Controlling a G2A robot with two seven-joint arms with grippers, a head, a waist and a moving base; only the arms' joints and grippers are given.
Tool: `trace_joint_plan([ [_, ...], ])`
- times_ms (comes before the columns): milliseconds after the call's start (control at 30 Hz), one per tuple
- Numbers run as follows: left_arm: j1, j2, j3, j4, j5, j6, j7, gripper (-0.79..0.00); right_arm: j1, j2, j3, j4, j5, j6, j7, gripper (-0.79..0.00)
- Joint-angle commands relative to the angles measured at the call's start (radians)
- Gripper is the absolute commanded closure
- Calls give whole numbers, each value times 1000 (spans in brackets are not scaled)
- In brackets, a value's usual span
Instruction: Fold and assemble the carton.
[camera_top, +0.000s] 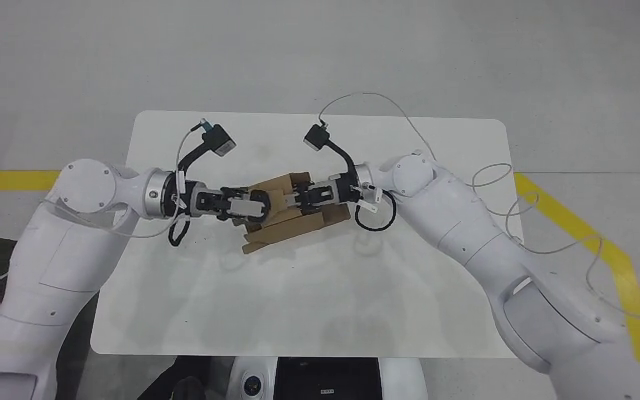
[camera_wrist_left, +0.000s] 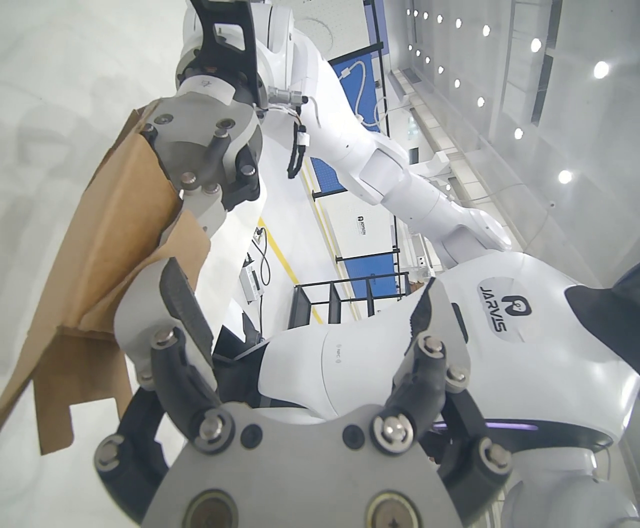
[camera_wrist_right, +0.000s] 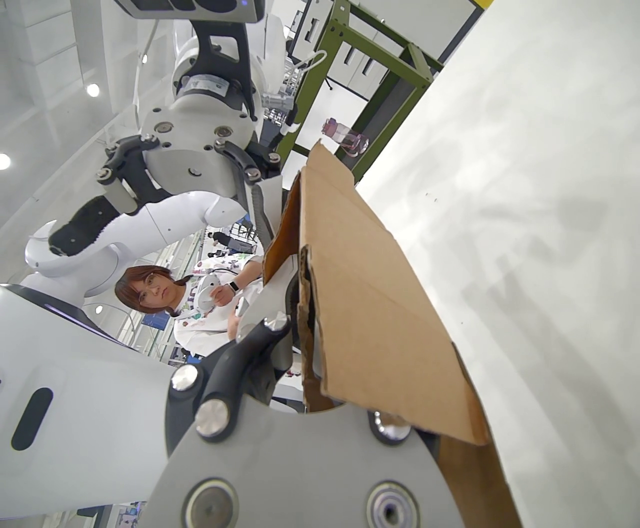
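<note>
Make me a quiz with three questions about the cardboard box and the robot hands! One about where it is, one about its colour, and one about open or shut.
1. Where is the carton?
A) on the floor
B) between the left gripper and the right gripper, over the table
C) on a shelf

2. What colour is the carton?
A) blue
B) brown
C) green

3. How is the left gripper?
A) shut tight
B) shut on a bottle
C) open

Answers:
1 B: the top view shows it between the two arms' ends.
2 B: it is plain brown cardboard.
3 C: its fingers stand far apart in the left wrist view.
</note>
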Motion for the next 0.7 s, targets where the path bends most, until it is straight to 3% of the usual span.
trace_joint_plan([
  [0,5,0,-4,-7,13,0,7,-785,1,2,1,7,1,-1,-1,0],
  [400,45,9,-64,-34,22,-13,14,-785,1,20,10,38,13,-24,-24,0],
  [667,63,12,-82,9,39,-3,17,-785,3,29,7,12,23,-14,-14,0],
])
